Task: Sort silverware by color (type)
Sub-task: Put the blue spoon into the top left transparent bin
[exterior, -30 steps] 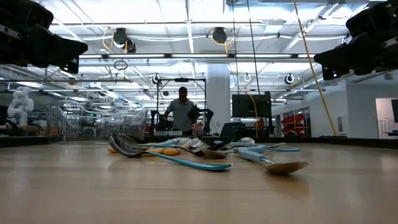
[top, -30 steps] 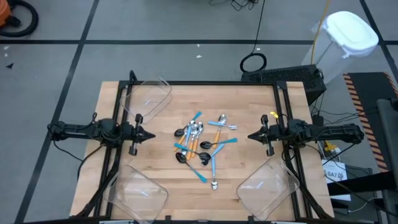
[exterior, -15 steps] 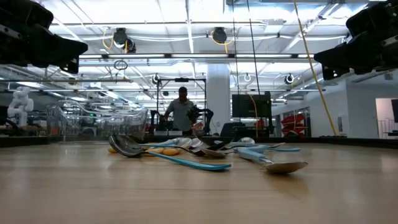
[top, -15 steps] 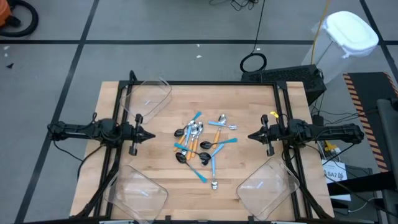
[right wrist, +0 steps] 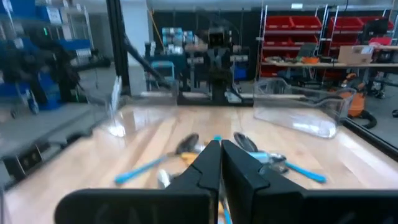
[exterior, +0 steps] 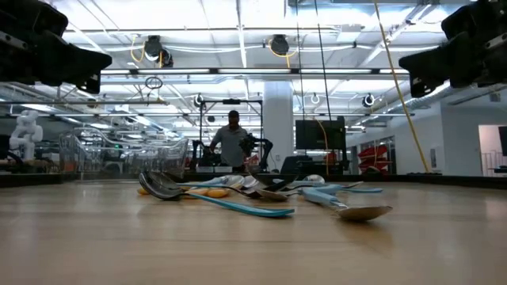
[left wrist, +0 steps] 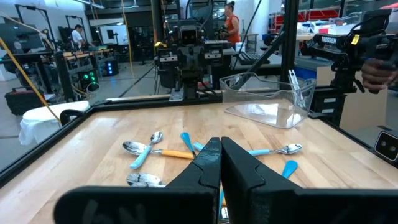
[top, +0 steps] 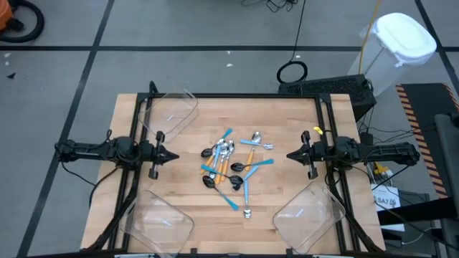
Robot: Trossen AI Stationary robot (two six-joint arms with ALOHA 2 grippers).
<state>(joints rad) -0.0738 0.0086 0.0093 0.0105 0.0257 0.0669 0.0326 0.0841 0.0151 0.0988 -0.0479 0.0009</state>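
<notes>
Right now your spoons lie in a loose heap at the middle of the worktop, some overlapping, with silver and black bowls and blue or orange handles. In the high view one blue-handled spoon trails out of the heap toward 6 o'clock, apart from the tightest cluster.

Your left tool sits at 9 o'clock from the heap, well apart from it, tips pointing toward the spoons. Its fingers are pressed together and hold nothing. Your right tool sits at 3 o'clock, also clear of the spoons and pointing inward; its fingers are likewise closed on nothing. The low view shows both arms raised above the worktop.

Three clear bins stand around the edges: one at about 10 o'clock, one at about 7 o'clock, and one at about 5 o'clock. None appears to contain a spoon, though the clear plastic makes that hard to confirm.

Beyond the far edge in the low view, a person stands in the room.
</notes>
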